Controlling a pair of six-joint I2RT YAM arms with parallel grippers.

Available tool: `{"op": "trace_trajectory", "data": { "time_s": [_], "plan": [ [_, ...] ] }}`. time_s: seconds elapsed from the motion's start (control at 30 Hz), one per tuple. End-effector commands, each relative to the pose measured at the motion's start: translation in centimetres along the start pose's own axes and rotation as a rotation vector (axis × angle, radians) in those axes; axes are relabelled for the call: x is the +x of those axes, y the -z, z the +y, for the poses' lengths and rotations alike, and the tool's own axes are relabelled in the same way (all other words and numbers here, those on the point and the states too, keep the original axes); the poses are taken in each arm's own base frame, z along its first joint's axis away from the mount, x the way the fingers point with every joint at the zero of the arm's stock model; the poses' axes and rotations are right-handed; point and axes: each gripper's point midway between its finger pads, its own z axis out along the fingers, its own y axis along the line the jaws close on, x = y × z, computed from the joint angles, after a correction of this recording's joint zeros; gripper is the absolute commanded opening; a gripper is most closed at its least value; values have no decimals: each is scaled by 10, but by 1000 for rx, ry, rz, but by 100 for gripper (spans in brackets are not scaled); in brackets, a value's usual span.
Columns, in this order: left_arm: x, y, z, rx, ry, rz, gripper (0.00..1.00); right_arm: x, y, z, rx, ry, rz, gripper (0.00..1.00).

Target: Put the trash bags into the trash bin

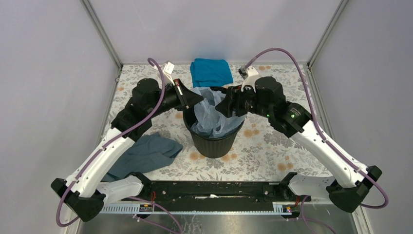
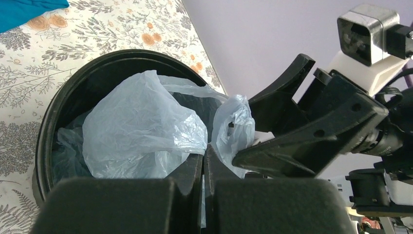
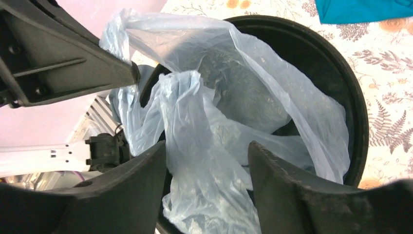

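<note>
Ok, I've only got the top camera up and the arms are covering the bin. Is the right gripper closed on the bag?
Observer: No. In the right wrist view the right gripper is open, jaws apart, with trash bag film hanging between them.
Operator: And the left one?
Observer: The left gripper is shut on a fold of the bag. In the right wrist view the film pulls taut from its tip.
Operator: Is the bag fully inside?
Observer: Not fully. In the left wrist view a bunch of film stands up past the rim of the trash bin, next to the right gripper.
</note>
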Motion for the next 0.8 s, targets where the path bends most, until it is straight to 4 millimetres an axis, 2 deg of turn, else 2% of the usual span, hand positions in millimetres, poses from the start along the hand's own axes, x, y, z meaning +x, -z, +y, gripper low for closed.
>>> {"op": "trace_trajectory", "data": {
  "time_s": [0.0,0.07,0.13,0.23,0.27,0.4,0.47,0.53,0.63,0.73,0.77],
  "plan": [
    [-9,8,-20,81,-52,-32,0,-25,-14,17,-60,16,-59,58],
    [-11,12,-22,76,-87,-26,0,-27,-17,22,-81,23,-39,36],
    [-13,21,-19,35,-133,-19,0,-27,-10,18,-56,39,-43,18],
    [-8,40,-6,-47,-204,19,0,-20,12,5,-2,73,-76,2],
    [-7,46,-4,-61,-227,37,0,-16,20,-1,14,100,-85,0],
    [5,73,14,-155,-296,116,0,15,47,-19,44,154,-82,0],
    [1,88,23,-233,-319,101,0,26,57,-19,22,152,-90,0],
    [-13,105,43,-378,-344,39,0,32,65,-22,23,134,-111,0],
    [-22,123,70,-553,-352,-4,0,30,77,-40,117,86,-184,1],
    [-14,115,75,-554,-339,32,0,18,81,-61,242,47,-251,14],
    [-12,109,73,-530,-336,45,0,13,82,-67,287,38,-268,14]
  ]
}}
